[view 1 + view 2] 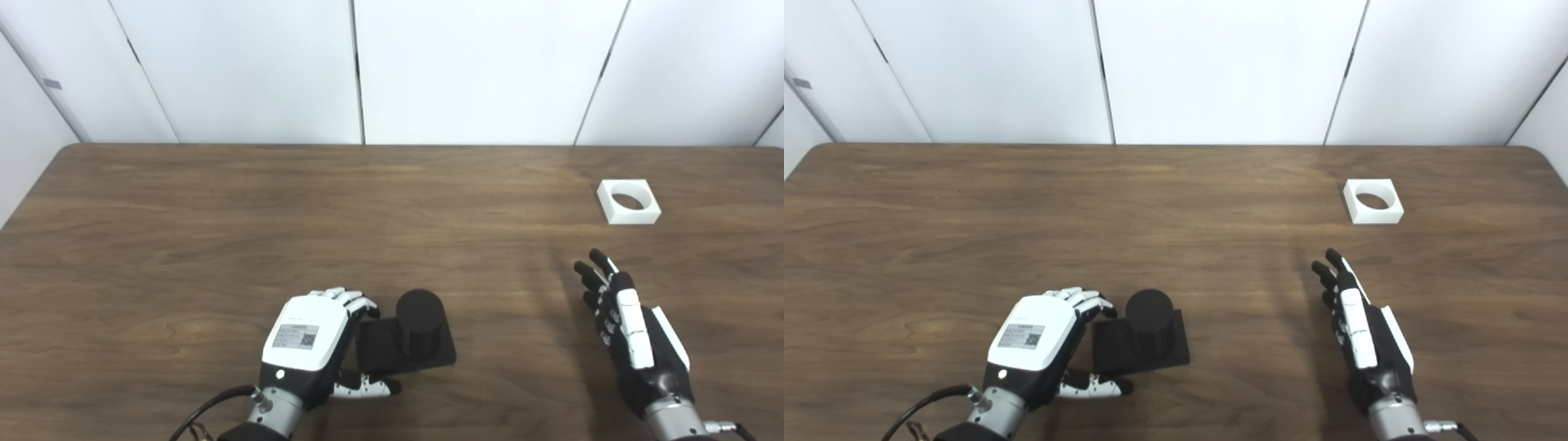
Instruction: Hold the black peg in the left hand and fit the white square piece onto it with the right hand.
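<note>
Peg (418, 318): black, upright on its square base, near table (245, 214) edge.
Left hand (304, 340): fingers spread around base, not gripping.
White piece (628, 201): far right, untouched.
Right hand (634, 334): empty, fingers extended.

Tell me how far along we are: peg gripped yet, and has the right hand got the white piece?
Nothing is finished yet. In hand: the left hand is at the black peg, fingers and thumb around the left edge of its square base, which sits on the table; a firm grip can't be confirmed. Left: the right hand is open and empty, short of the white square piece, which lies untouched. Picking up and fitting remain.
</note>
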Robot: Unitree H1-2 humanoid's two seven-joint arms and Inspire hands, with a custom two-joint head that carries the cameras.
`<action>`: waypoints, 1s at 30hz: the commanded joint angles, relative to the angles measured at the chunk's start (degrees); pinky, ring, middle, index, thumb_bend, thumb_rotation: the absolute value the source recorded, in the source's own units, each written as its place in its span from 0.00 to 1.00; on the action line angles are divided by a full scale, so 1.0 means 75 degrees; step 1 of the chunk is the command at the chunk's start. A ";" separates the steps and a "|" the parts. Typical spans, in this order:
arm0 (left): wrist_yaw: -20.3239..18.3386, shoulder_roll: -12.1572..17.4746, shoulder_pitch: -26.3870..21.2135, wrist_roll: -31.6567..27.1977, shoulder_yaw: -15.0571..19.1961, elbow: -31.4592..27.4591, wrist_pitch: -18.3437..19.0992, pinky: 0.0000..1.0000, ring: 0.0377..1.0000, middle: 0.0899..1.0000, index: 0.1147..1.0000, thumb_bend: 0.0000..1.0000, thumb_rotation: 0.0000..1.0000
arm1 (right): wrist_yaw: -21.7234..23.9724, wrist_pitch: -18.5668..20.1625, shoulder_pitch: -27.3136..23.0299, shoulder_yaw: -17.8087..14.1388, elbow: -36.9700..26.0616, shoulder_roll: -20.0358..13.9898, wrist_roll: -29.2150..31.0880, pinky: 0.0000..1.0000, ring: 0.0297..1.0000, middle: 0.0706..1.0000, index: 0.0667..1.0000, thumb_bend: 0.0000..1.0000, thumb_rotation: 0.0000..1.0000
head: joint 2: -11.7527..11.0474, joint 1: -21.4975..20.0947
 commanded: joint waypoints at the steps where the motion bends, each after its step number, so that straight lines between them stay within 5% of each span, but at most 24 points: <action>1: 0.0093 -0.0134 -0.0032 0.0001 0.0047 -0.0088 0.0043 0.80 0.84 0.80 0.65 0.89 0.47 | 0.0034 -0.0008 -0.0112 -0.0068 -0.0150 0.0115 0.0032 1.00 0.97 0.92 0.97 0.54 1.00 | 0.0008 0.0001; 17: 0.0139 -0.0138 -0.0121 -0.0331 0.0170 0.0176 0.0203 0.79 0.83 0.79 0.61 0.87 0.42 | 0.0067 -0.0035 -0.0111 -0.0094 -0.0136 0.0084 0.0100 1.00 0.97 0.92 0.97 0.55 1.00 | 0.0057 0.0011; 26: 0.1320 -0.0202 -0.0114 -0.1027 0.0273 0.0748 0.0095 0.74 0.79 0.72 0.51 0.71 0.15 | 0.0067 0.0018 -0.0098 -0.0113 -0.0196 0.0096 0.0112 1.00 0.97 0.92 0.97 0.54 1.00 | 0.0067 -0.0137; 28: 0.1654 -0.0195 -0.0120 -0.1226 0.0280 0.0922 0.0054 0.73 0.78 0.71 0.44 0.56 0.08 | 0.0066 -0.0007 -0.0083 -0.0121 -0.0206 0.0098 0.0110 1.00 0.97 0.92 0.97 0.54 1.00 | 0.0070 -0.0176; 30: 0.1944 -0.0175 -0.0130 -0.1404 0.0273 0.1086 0.0011 0.72 0.77 0.69 0.43 0.53 0.06 | 0.0054 0.0012 -0.0068 -0.0127 -0.0247 0.0107 0.0105 1.00 0.96 0.91 0.96 0.53 1.00 | 0.0078 -0.0257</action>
